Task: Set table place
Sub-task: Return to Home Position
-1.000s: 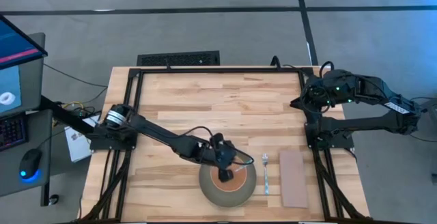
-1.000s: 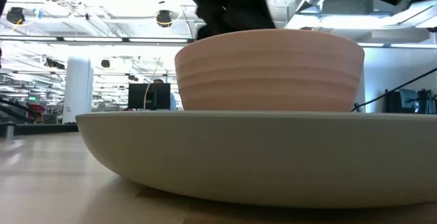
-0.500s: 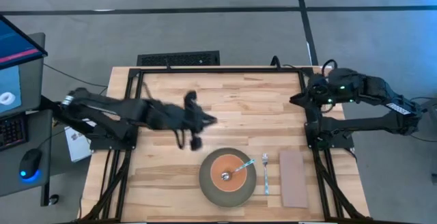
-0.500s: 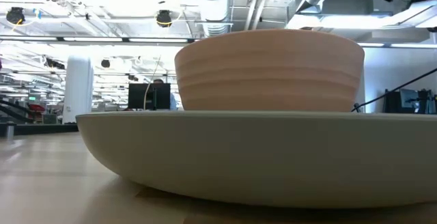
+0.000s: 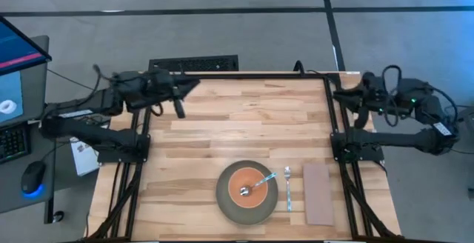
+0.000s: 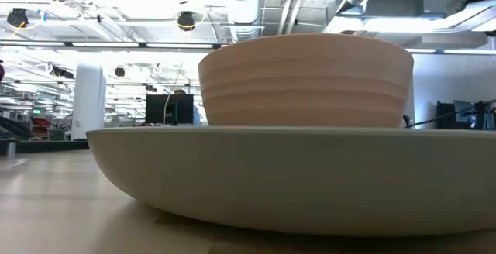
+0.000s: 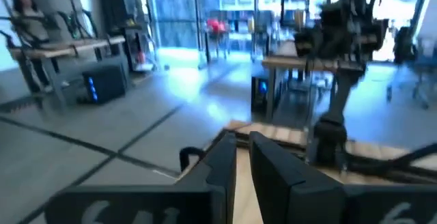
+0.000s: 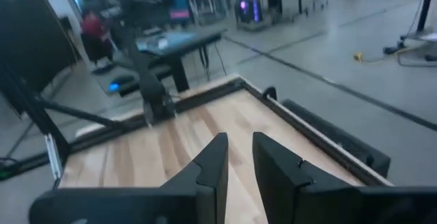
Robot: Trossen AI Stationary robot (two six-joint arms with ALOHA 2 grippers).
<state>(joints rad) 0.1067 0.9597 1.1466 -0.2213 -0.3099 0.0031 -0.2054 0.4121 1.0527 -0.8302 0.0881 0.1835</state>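
I keep the left claw tucked at its far corner, fingers nearly together on nothing, with the plate, bowl, spoon inside it, fork and napkin well apart from it toward the near edge, while the right claw, likewise almost closed and empty, parks opposite so neither can knock them.

The left arm sits folded beside the tabletop's far left corner, elbow out past the left edge. Its left gripper is raised over the far edge and points across toward the right side. The right arm is folded beside the far right corner, and the right gripper aims inward. Both pairs of jaws stand nearly together, with only a thin slit between.
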